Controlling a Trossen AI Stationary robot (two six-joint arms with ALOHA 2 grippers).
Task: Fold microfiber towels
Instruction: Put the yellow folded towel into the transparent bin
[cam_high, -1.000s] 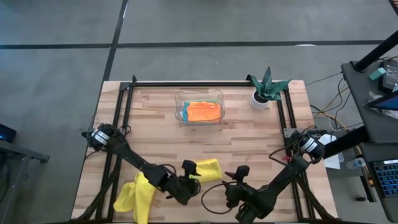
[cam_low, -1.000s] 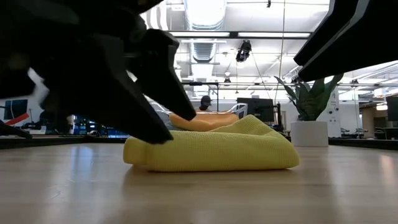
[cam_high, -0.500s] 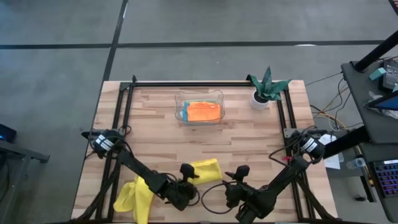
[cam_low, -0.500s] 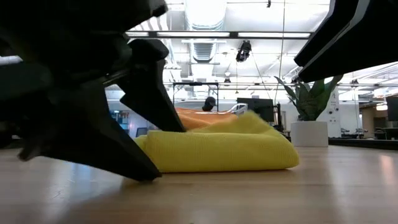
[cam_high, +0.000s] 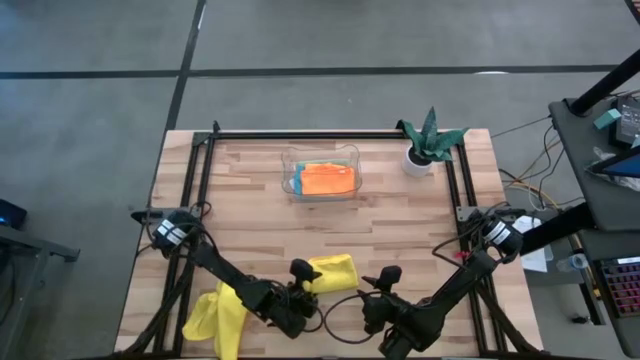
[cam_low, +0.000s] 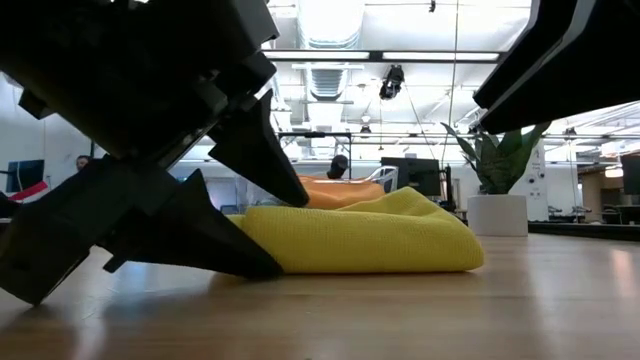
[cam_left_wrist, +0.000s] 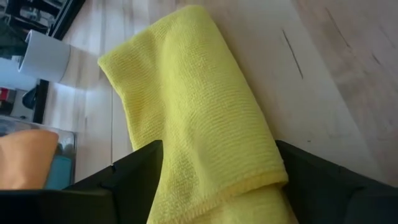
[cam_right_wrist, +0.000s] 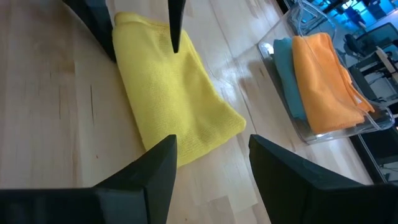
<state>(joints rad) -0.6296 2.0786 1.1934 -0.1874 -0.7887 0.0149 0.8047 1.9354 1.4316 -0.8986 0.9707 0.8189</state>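
Wooden table (cam_high: 250, 230), light planks, dark frame rails along the edges.

2 dark arms reach in from the left and right sides toward the front centre.

Left gripper (cam_high: 300, 292) low at the table front, its jaws spread wide on either side of the folded yellow towel (cam_high: 333, 272). In the left wrist view the towel's end (cam_left_wrist: 205, 143) lies between the 2 fingers (cam_left_wrist: 134, 177); in the low view one finger rests on the tabletop against the towel's end and the other angles down over it. Jaws not closed on the cloth.

Right gripper (cam_high: 380, 290) just beside the same towel on its other side, jaws parted, holding nothing; towel (cam_right_wrist: 171, 102) lies ahead of its fingers (cam_right_wrist: 152, 165).

2nd yellow towel (cam_high: 217, 318), crumpled, at the front left edge under the left arm.

Clear plastic tray (cam_high: 345, 152) at the back centre holds the orange towel (cam_high: 327, 179) stacked on the turquoise towel (cam_right_wrist: 287, 65).

Small potted plant (cam_high: 428, 140), white pot, back right corner.
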